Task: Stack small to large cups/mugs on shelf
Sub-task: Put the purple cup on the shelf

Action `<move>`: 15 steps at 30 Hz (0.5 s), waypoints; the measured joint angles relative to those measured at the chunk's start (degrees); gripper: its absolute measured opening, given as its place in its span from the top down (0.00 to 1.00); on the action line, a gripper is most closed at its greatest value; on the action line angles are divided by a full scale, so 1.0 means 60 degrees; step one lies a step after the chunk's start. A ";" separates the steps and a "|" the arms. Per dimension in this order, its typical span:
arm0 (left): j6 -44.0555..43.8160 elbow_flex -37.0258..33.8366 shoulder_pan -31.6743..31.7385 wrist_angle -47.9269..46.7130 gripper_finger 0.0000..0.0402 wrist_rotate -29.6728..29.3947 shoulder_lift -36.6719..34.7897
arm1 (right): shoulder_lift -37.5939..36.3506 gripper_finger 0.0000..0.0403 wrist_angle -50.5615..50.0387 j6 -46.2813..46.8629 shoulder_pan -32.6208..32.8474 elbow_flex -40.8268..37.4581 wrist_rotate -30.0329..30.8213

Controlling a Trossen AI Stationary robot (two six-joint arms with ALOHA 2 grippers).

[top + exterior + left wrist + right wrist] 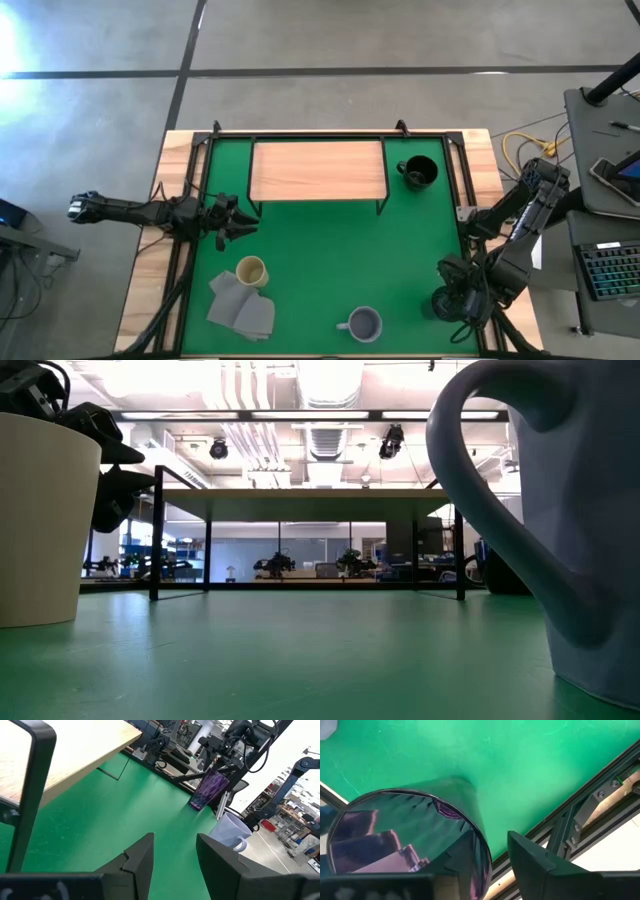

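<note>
Purple tumbler (410,845) stands at the green mat's (330,260) near right corner with the right claw (485,865) spread around its rim, while the left claw (175,860) hovers open beside the shelf (318,170).

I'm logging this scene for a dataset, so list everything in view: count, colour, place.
Light-wood shelf on black legs: one, far middle of the mat.
Green mat: one, covering the table.
Black handled mug: one, right of the shelf.
Tan handleless cup: one, near left.
Grey folded cloth: one, beside the tan cup.
Lavender-grey handled mug: one, near middle.
Translucent purple tumbler: one, near right.
Left gripper: open, left of the mat.
Right gripper: around the tumbler.
</note>
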 joint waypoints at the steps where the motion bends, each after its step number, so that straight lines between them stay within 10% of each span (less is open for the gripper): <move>1: 0.0000 -0.0002 0.0002 0.0000 0.67 0.0003 0.0000 | 0.0000 0.77 -0.0004 -0.0076 -0.0004 0.0000 0.0000; 15: 0.0000 0.0002 0.0002 -0.0003 0.67 0.0003 0.0000 | -0.0067 0.97 -0.0341 -0.2636 -0.1065 0.0083 0.0043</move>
